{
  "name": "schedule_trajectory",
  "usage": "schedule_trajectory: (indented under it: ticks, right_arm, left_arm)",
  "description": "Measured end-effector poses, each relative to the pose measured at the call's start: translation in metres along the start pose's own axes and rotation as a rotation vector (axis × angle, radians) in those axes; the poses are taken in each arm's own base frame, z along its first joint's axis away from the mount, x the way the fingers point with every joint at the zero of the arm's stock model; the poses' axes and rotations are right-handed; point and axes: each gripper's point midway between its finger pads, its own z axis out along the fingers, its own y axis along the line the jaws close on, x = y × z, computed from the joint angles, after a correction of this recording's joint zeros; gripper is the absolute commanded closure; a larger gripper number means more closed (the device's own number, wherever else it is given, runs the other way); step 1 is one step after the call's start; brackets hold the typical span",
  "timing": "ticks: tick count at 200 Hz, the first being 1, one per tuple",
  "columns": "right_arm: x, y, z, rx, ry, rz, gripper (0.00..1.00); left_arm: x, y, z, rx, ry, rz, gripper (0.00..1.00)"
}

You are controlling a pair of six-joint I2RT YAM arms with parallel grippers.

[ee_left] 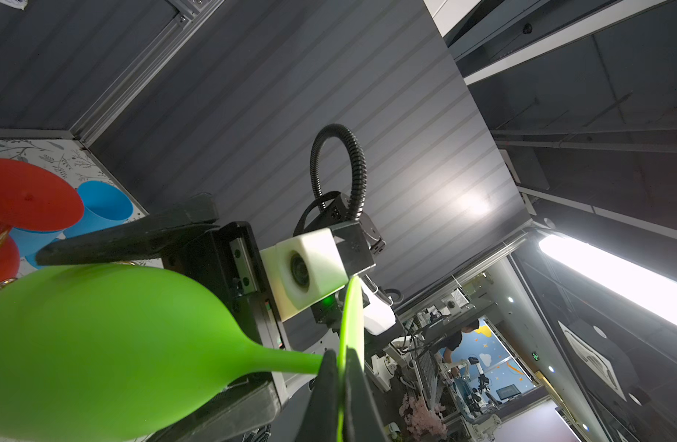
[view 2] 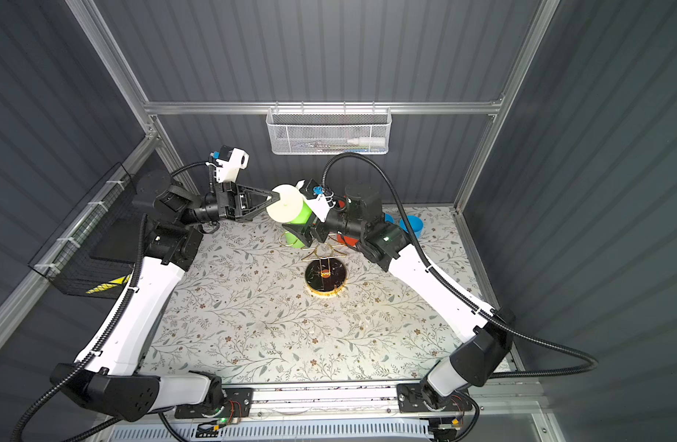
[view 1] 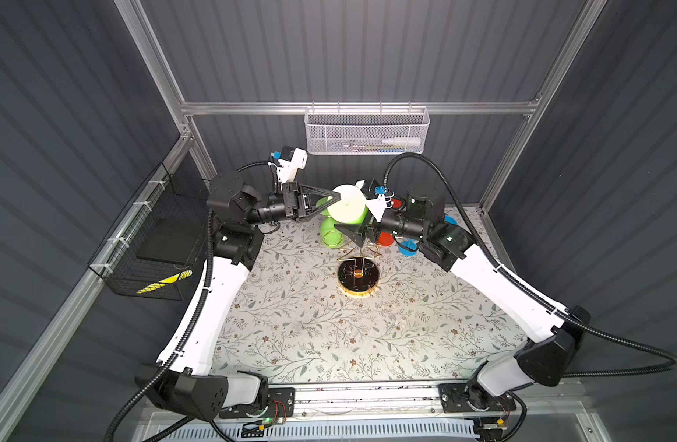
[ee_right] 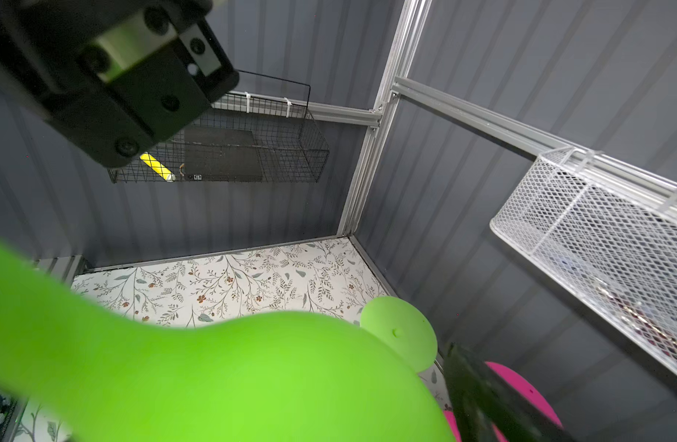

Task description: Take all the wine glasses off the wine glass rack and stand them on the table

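A green wine glass (view 1: pixel 359 216) (view 2: pixel 301 214) (ee_left: pixel 99 344) lies on its side in the air, above and behind the wine glass rack (view 1: pixel 361 250) (view 2: pixel 323 250). Its pale round foot (view 1: pixel 345 203) faces up and to the front. My left gripper (view 1: pixel 337 198) (view 2: pixel 277 197) (ee_left: pixel 342 382) is shut on the rim of that foot. My right gripper (view 1: pixel 358 220) stands open, its black fingers (ee_left: pixel 126 239) on either side of the bowl. The bowl (ee_right: pixel 252 382) fills much of the lower part of the right wrist view. The rack's round black base (view 1: pixel 359 273) (view 2: pixel 325 277) rests on the floral table.
Another green glass (view 1: pixel 330 229) hangs on a gold ring at the rack's left. Red (view 1: pixel 385 238) and blue (view 1: pixel 407 248) glasses sit behind my right arm, and a pink foot (ee_right: pixel 520 386) shows nearby. A white mesh basket (view 1: pixel 365 132) and a black wire basket (view 1: pixel 149 245) hang on the walls.
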Motion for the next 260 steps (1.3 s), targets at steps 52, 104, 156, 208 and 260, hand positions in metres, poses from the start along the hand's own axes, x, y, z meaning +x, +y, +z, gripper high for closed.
schedule_trajectory:
  ticks: [52,104,156,208,260]
  right_arm:
    - [0.007,0.001,-0.01,0.031,0.012,0.001,0.03]
    - [0.008,0.002,-0.016,0.043,0.011,-0.005,0.12]
    - [0.008,0.008,-0.023,0.038,0.011,0.0,0.24]
    - [0.007,0.016,-0.039,0.031,0.02,0.074,0.35]
    - [0.016,0.022,-0.058,0.051,0.064,0.169,0.43]
  left_arm:
    - [0.001,0.0,0.0,0.002,0.005,-0.008,1.0]
    - [0.002,-0.001,0.001,0.003,0.008,-0.009,1.0]
    - [0.001,0.0,0.002,0.002,0.003,-0.014,0.93]
    - [-0.001,0.003,0.003,-0.003,-0.008,0.009,0.75]
    - [-0.007,0.007,0.004,-0.014,-0.032,0.075,0.55]
